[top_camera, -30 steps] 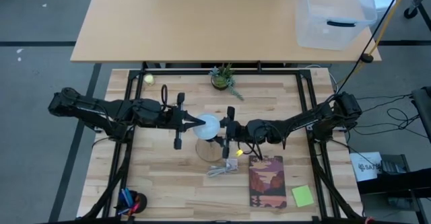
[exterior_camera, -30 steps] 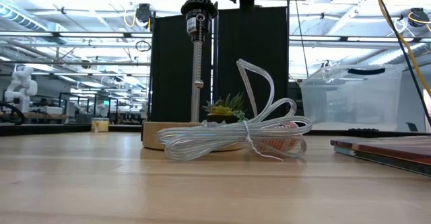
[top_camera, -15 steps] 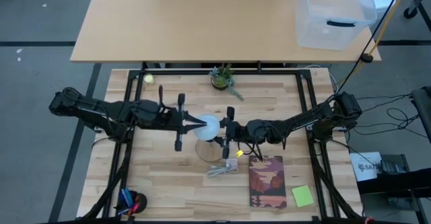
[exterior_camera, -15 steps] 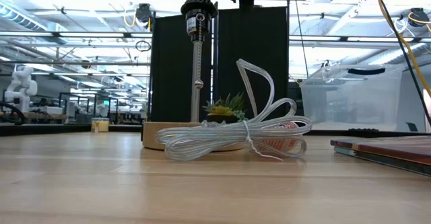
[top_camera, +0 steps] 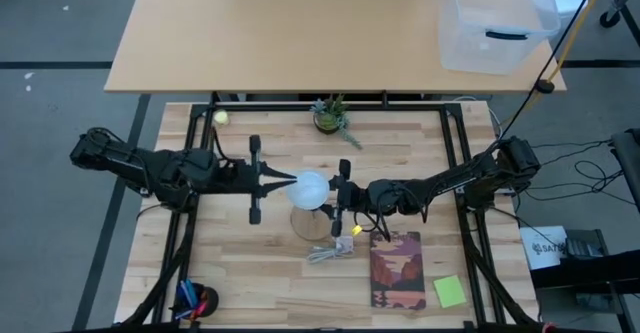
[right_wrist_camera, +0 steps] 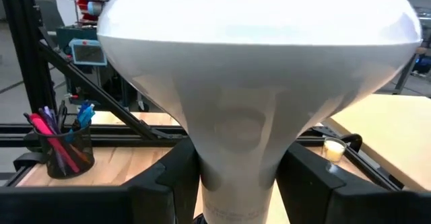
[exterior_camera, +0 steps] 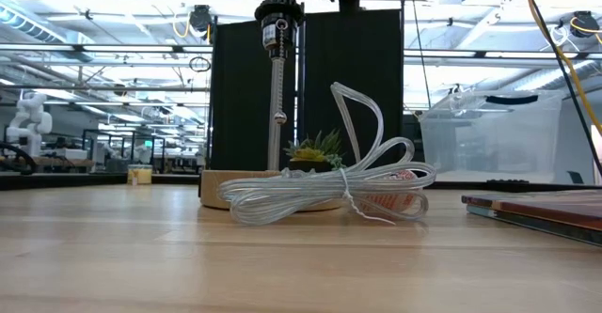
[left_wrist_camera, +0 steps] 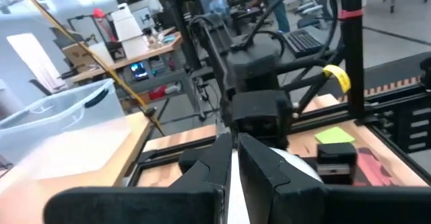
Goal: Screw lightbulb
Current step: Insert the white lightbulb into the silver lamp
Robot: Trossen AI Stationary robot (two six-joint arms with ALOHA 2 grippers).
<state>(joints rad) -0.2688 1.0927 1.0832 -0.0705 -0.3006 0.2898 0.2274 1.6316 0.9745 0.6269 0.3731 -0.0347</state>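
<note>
The tabletop (top_camera: 240,273) of pale wood planks carries everything, with both dark arms reaching in from its sides and meeting near the middle. The right hand (top_camera: 338,195) is part open around the pale neck of the lightbulb (top_camera: 309,186), its two dark fingers (right_wrist_camera: 168,183) on either side of the cone just below the wide frosted globe, as the right wrist view shows. The bulb sits upright between the two hands, above a round wooden disc (top_camera: 308,221) that lies just under them. The left hand (top_camera: 290,180) is on the far side of the bulb from the right hand, its tips right at the globe; in the left wrist view its fingers (left_wrist_camera: 209,173) stand only a narrow slit apart, and whether they touch the bulb cannot be told. Just beside the right hand, toward the tabletop's front edge, lies a book (top_camera: 397,270) with a reddish cover, and next to it a coil of clear cable (exterior_camera: 329,195). Behind both hands stands a small potted plant (top_camera: 331,116). Far from the left hand, at the front corner, is a cup of pens (top_camera: 193,300).
</note>
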